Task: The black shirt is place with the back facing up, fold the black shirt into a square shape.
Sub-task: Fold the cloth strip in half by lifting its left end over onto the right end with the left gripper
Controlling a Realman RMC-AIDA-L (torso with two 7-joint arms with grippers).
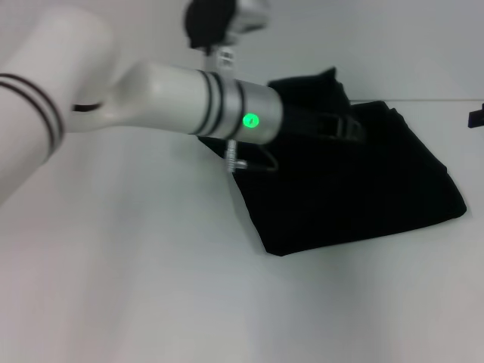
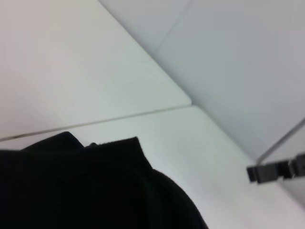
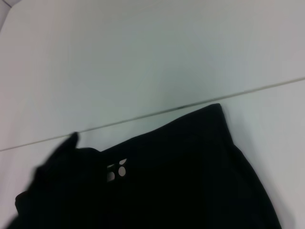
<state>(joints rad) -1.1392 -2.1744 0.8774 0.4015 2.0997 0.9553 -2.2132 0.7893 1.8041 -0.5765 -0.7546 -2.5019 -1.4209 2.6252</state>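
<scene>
Claw state I cannot tell: your left claw (image 1: pixel 336 125) is over the black shirt (image 1: pixel 355 181), already lying roughly square on the bench (image 1: pixel 151 287).

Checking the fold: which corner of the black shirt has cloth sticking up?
The far corner of the black shirt, beside the left gripper; a flap rises there, while the near corners lie flat.

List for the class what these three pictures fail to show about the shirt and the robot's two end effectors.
- Left end effector: in the head view it is dark against the black shirt, so its fingers cannot be read.
- Right end effector: cut off by the head view's right edge; small in the left wrist view.
- Shirt's far side: partly hidden behind the left arm in the head view.
- Shirt's lower part: cropped in both wrist views.
</scene>
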